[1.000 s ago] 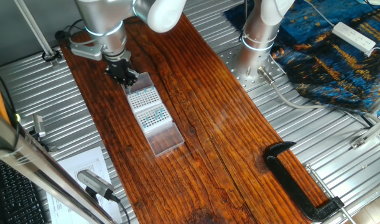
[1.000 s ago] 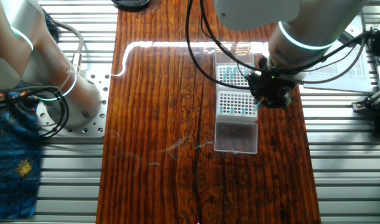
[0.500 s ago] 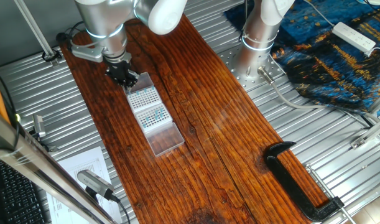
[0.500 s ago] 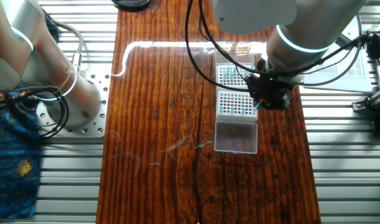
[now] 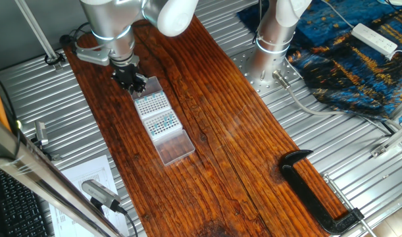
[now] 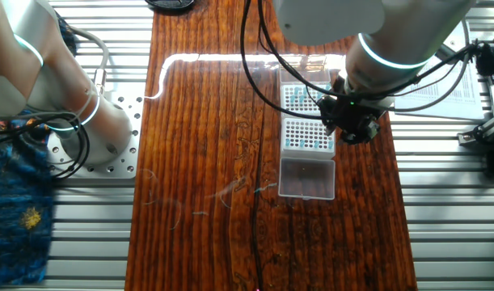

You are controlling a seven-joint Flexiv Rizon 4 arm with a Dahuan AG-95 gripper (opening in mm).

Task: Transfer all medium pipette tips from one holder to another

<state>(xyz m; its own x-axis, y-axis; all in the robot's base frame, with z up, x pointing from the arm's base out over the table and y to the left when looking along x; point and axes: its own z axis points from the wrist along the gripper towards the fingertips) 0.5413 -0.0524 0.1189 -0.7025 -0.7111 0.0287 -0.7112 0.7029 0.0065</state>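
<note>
Hovering over the far rack, the gripper hides its fingers, so their spacing is unclear. Blue-topped tips sit in the middle rack on the wooden board.

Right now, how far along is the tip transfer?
Done: hard to tell; both racks hold teal tips, a patch in the middle rack and some in the far rack. In hand: gripper sits over the racks; its fingers are hidden. Left: the remaining tips.
</note>
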